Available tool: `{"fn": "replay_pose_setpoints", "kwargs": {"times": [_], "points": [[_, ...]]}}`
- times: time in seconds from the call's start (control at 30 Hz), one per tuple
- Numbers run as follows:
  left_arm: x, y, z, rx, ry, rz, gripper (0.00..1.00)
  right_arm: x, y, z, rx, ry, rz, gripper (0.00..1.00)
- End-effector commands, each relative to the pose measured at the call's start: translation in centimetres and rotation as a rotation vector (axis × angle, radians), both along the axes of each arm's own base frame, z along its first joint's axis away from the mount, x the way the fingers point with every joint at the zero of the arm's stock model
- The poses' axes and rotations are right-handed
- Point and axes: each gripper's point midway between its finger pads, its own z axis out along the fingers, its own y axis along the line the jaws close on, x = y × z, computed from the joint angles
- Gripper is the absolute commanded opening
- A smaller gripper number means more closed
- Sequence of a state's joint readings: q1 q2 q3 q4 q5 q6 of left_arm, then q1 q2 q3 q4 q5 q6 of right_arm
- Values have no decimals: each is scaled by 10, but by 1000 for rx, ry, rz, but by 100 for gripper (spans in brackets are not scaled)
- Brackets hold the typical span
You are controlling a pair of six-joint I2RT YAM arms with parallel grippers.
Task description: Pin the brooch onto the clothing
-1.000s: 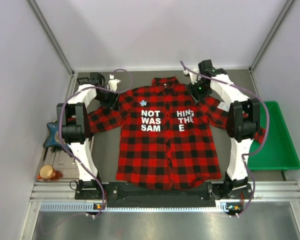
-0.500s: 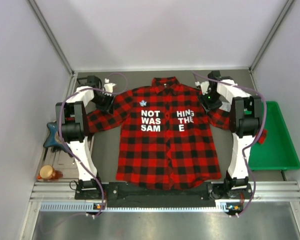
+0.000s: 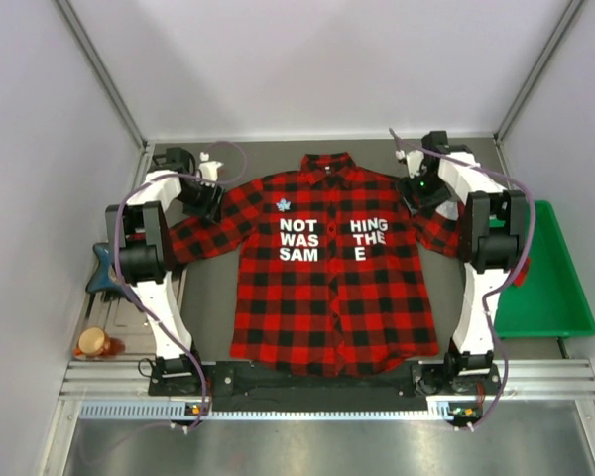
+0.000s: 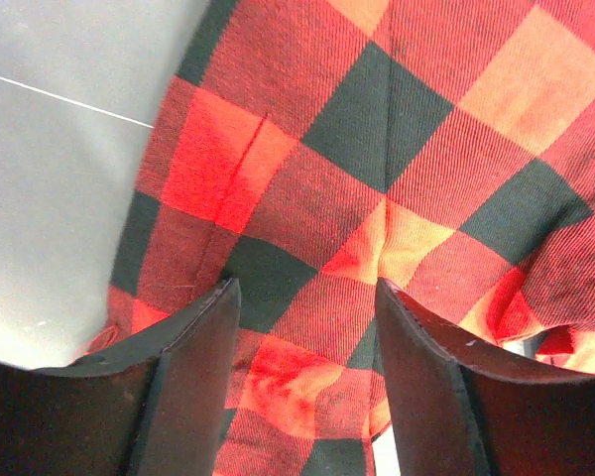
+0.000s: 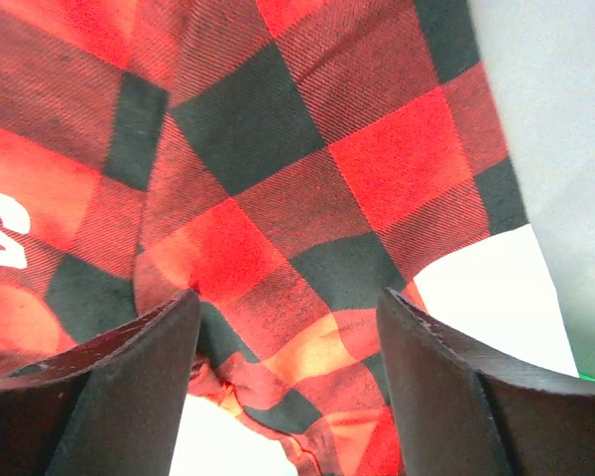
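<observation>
Our left end effector (image 4: 305,297) and right end effector (image 5: 290,307) hang spread wide over the sleeves of the plaid shirt (image 3: 327,297); we see the maple-leaf brooch (image 3: 284,204) on its chest, above "NOT".

White arms (image 3: 167,302), blk pincers (image 4: 305,332), purple cables (image 3: 531,233).

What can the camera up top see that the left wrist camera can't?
Only the top view shows the whole shirt, its white letters, the tiny brooch above NOT, and the green tray. Only the left wrist view shows the left gripper up close, fingers spread apart over the cloth's weave and a seam. Both show red-and-black plaid.
</observation>
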State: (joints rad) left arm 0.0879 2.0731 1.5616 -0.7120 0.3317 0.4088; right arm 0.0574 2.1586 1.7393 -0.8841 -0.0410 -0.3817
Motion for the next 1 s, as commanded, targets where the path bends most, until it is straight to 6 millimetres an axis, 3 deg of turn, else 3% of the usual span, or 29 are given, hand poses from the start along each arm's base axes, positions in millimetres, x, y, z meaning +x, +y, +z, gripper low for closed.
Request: {"fn": "replay_pose_setpoints", "kwargs": {"times": [0.0, 0.03, 0.17, 0.2, 0.23, 0.3, 0.33, 0.43, 0.5, 0.53, 0.57, 0.6, 0.63, 0.67, 0.7, 0.73, 0.8, 0.83, 0.97], "points": [[38, -4, 84, -39, -238, 5, 84, 34, 17, 109, 128, -286, 13, 77], [50, -5, 105, -43, -295, 8, 99, 37, 22, 125, 153, -325, 17, 81], [78, -12, 171, -64, -472, 37, 98, 45, 28, 188, 200, -477, -6, 97], [84, -7, 181, -29, -496, 76, 98, 48, 27, 215, 206, -562, -11, 98], [92, -13, 204, -17, -552, 72, 98, 49, 29, 230, 219, -606, -4, 99], [100, -16, 226, 22, -612, 102, 99, 47, 33, 260, 229, -695, 36, 99], [106, -7, 240, 88, -656, 173, 98, 44, 35, 282, 230, -771, 65, 99], [108, -37, 267, 94, -747, 165, 98, 27, 51, 313, 229, -911, 184, 99], [103, -53, 282, 69, -788, 139, 98, 17, 52, 317, 284, -949, 115, 99], [96, -69, 274, 48, -768, 121, 98, 11, 50, 300, 314, -919, 44, 99], [88, -78, 281, 26, -782, 104, 98, -2, 52, 306, 357, -927, 34, 99], [82, -87, 279, 9, -781, 90, 99, -8, 53, 300, 373, -911, 33, 99], [75, -102, 256, -14, -759, 86, 98, -19, 63, 277, 417, -847, 66, 99], [64, -105, 262, -21, -784, 96, 98, -32, 69, 275, 430, -840, 119, 99], [58, -109, 256, -14, -786, 106, 98, -39, 80, 265, 441, -816, 146, 99], [46, -125, 227, -12, -756, 82, 98, -47, 80, 240, 420, -768, 130, 99], [33, -123, 209, 41, -735, 130, 98, -59, 86, 221, 411, -729, 146, 99], [21, -126, 181, 44, -674, 137, 98, -71, 93, 194, 412, -668, 160, 99], [-1, -117, 125, 72, -548, 185, 99, -91, 103, 150, 427, -594, 166, 99]]}}
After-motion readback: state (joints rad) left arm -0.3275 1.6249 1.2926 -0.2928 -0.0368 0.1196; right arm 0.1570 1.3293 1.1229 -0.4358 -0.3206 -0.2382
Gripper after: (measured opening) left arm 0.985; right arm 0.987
